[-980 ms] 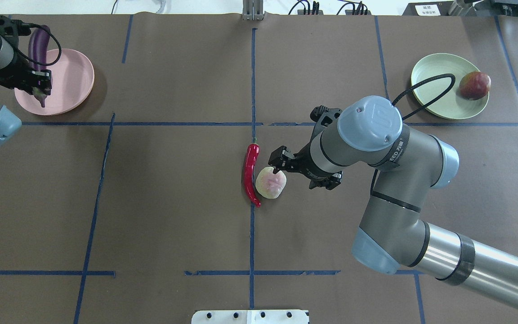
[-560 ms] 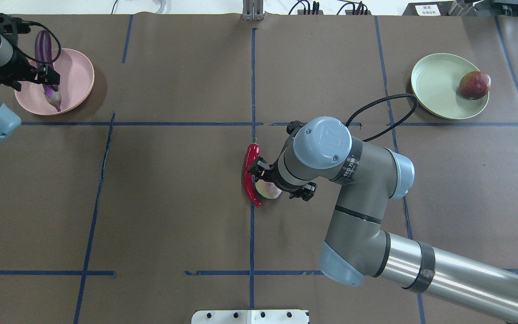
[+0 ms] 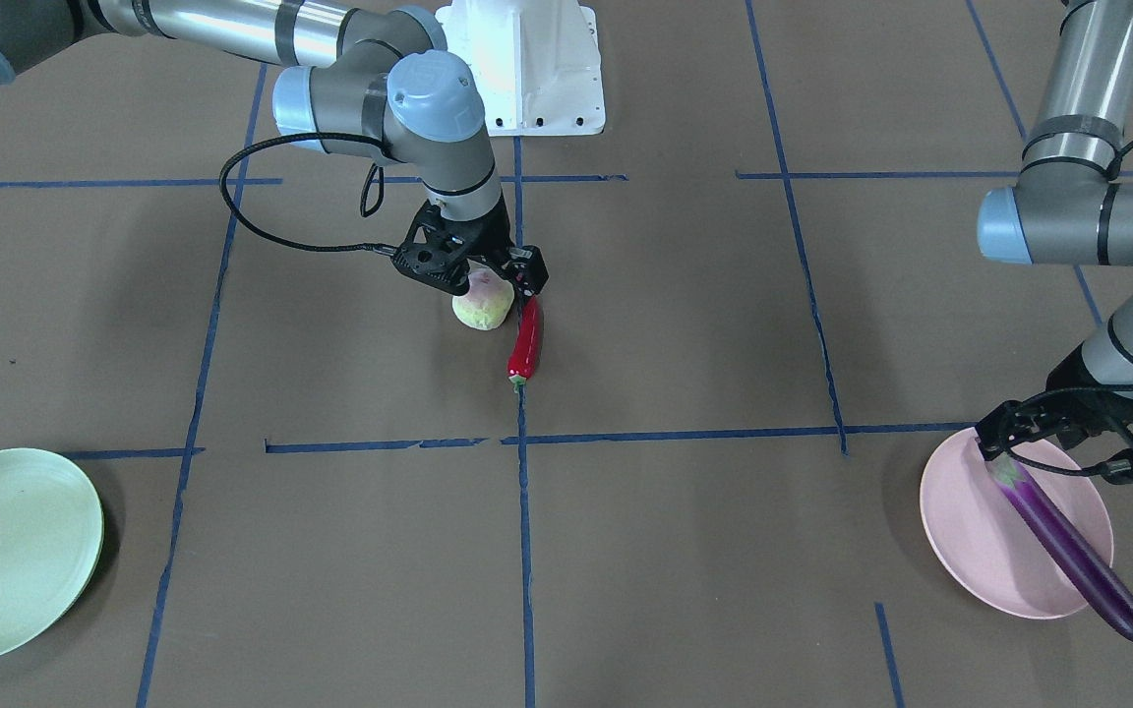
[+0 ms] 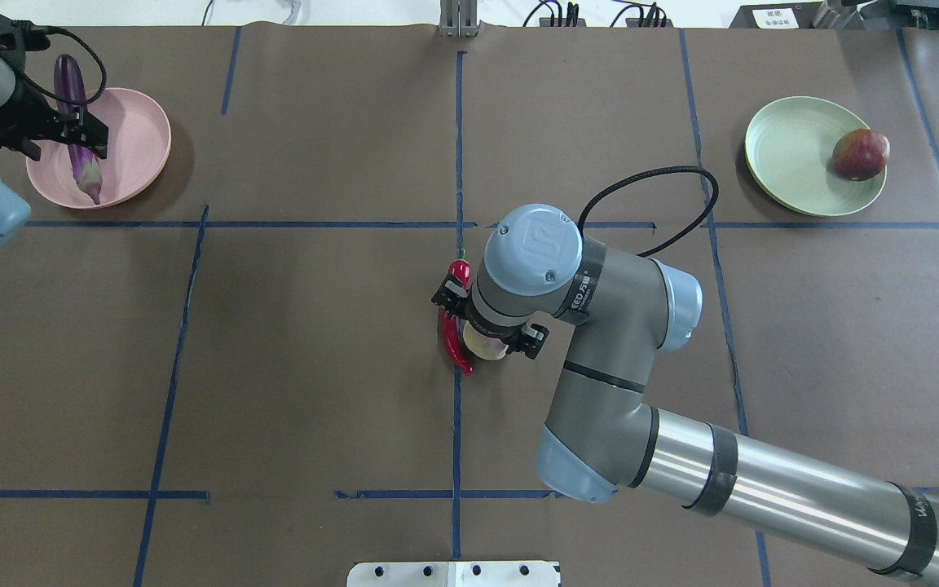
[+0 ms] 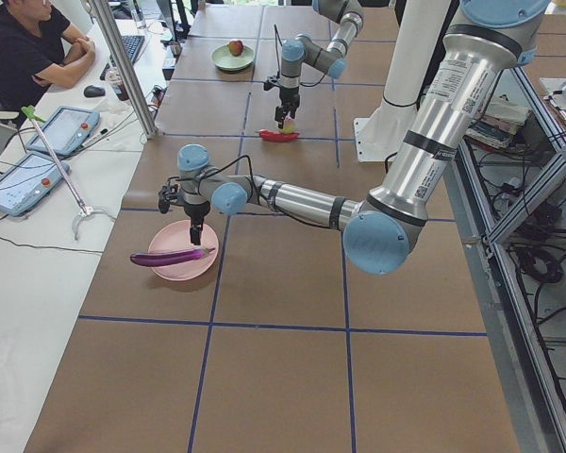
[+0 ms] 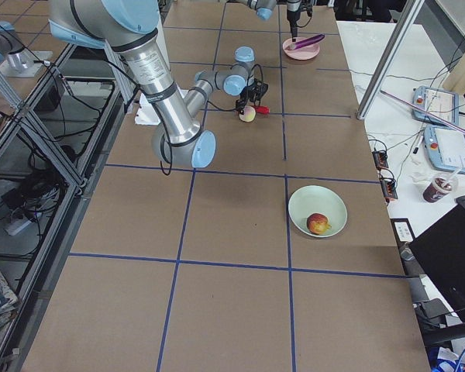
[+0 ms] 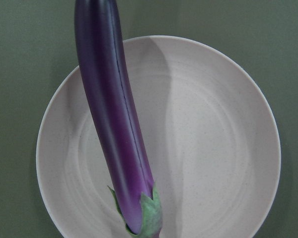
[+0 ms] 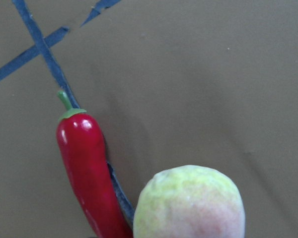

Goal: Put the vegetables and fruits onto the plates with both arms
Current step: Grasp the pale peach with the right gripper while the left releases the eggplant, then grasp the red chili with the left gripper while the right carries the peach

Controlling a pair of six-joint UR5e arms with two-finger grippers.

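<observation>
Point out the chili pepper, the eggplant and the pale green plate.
chili pepper (image 3: 525, 342), exterior front-facing view, middle of its red body.
eggplant (image 3: 1063, 550), exterior front-facing view, middle of its purple body.
pale green plate (image 4: 794, 155), overhead exterior view, bare centre.

1. The purple eggplant (image 4: 70, 90) lies on the pink plate (image 4: 139, 130), far from the red chili (image 3: 525, 346).
2. The pale green fruit (image 3: 481, 307) sits beside the chili.
3. The red fruit (image 4: 861, 153) sits on the green plate (image 4: 791, 155), far away.
</observation>
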